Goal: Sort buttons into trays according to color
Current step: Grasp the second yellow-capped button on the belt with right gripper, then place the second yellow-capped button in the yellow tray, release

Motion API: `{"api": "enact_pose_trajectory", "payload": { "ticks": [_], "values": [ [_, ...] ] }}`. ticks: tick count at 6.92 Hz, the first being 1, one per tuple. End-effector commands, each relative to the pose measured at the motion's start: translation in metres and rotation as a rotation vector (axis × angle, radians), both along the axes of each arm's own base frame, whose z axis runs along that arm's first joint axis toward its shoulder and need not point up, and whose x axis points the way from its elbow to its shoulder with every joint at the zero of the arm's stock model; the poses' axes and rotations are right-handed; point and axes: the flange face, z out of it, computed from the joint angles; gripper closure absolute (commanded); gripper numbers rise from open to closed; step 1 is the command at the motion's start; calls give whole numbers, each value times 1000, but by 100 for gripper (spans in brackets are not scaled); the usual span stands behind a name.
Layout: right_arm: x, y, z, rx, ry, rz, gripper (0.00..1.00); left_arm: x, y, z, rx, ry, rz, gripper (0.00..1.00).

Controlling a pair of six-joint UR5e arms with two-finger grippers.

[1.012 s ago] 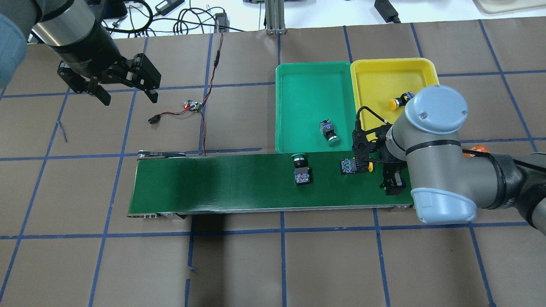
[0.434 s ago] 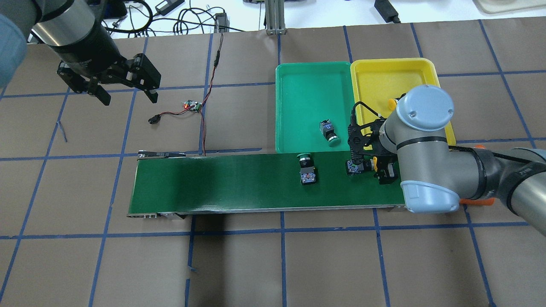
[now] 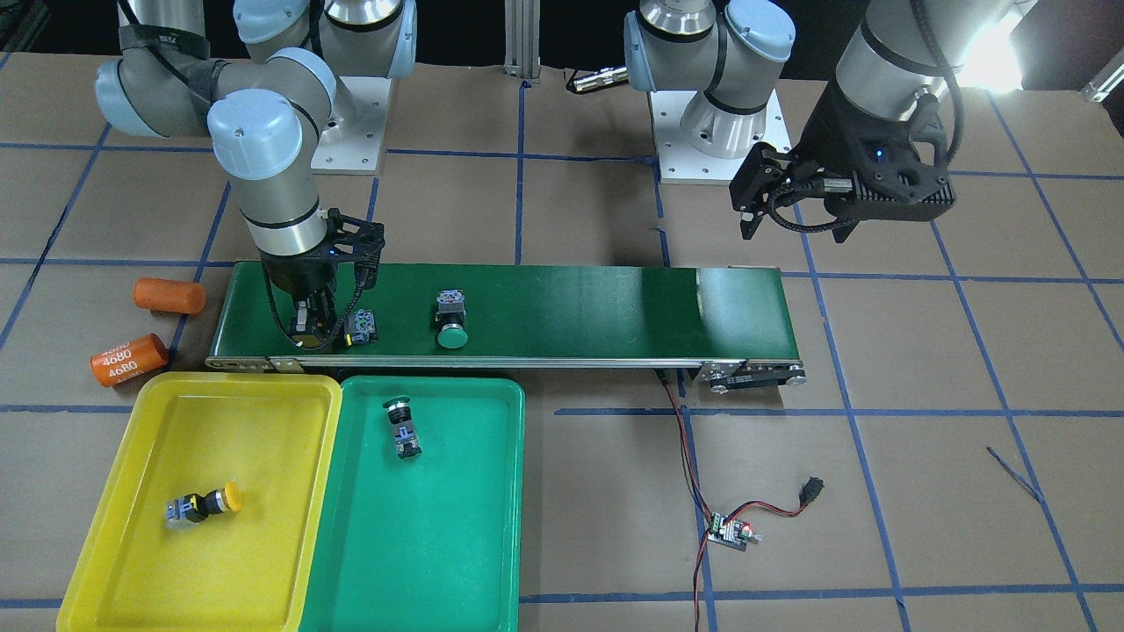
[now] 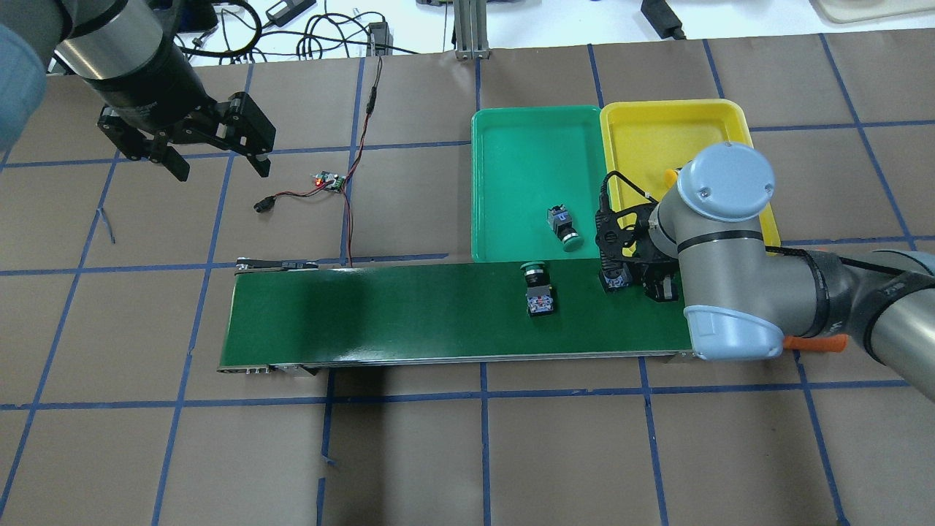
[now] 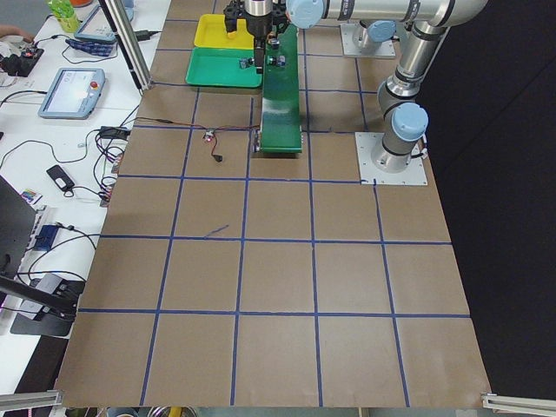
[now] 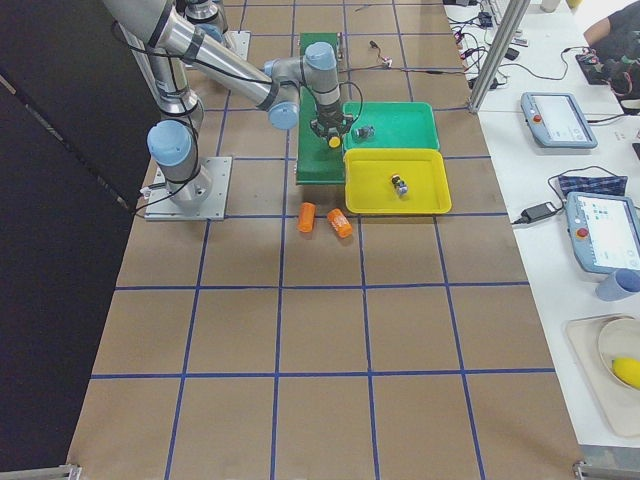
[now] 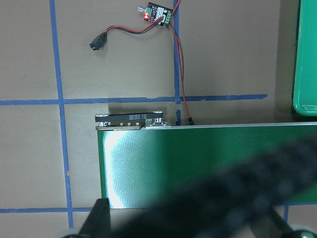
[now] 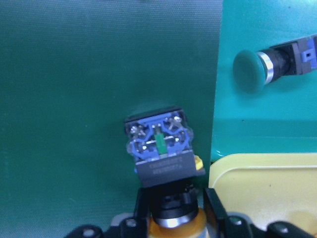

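Your right hand (image 8: 176,198) is closing on the yellow button (image 8: 159,148) at its collar, switch block poking out ahead of the fingers over the belt (image 8: 74,99). Lift it clear first, then carry it across to the yellow tray (image 8: 267,198) just beside the hand. Release low so it can't roll.

Right hand (image 8: 173,210): moves across the conveyor belt (image 4: 409,314) toward the trays and now straddles the cap end of the belt's yellow button (image 4: 613,279).
Belt's green button (image 4: 539,292): is carried along the belt toward the right arm.
Belt's yellow button: shifts slightly the same way.
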Motion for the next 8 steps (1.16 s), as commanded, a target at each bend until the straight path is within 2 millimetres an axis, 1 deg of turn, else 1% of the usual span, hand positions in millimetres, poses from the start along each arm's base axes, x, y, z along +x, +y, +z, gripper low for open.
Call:
{"api": "enact_pose_trajectory", "payload": {
  "ticks": [1,2,3,4,5,6,7,8],
  "values": [
    [-2,-5,6,-12,10,1,82,0,0,-1,1,-1,0,0],
    [-4,-22,24,-41,9,-2,83,0,0,-1,1,0,0,0],
    [-7,-47,36,-57,10,-11,83,0,0,0,-1,1,0,0],
    [-27,-82,35,-69,13,-46,81,0,0,-1,1,0,0,0],
    [-67,-115,29,-67,16,-112,79,0,0,0,-1,1,0,0],
    [-112,-134,18,-56,13,-180,78,0,0,0,-1,1,0,0],
    [-131,-139,5,-33,18,-143,73,0,0,0,-1,1,0,0],
    [-133,-141,-5,-21,18,-115,54,0,0,0,-1,1,0,0]
  ]
}}
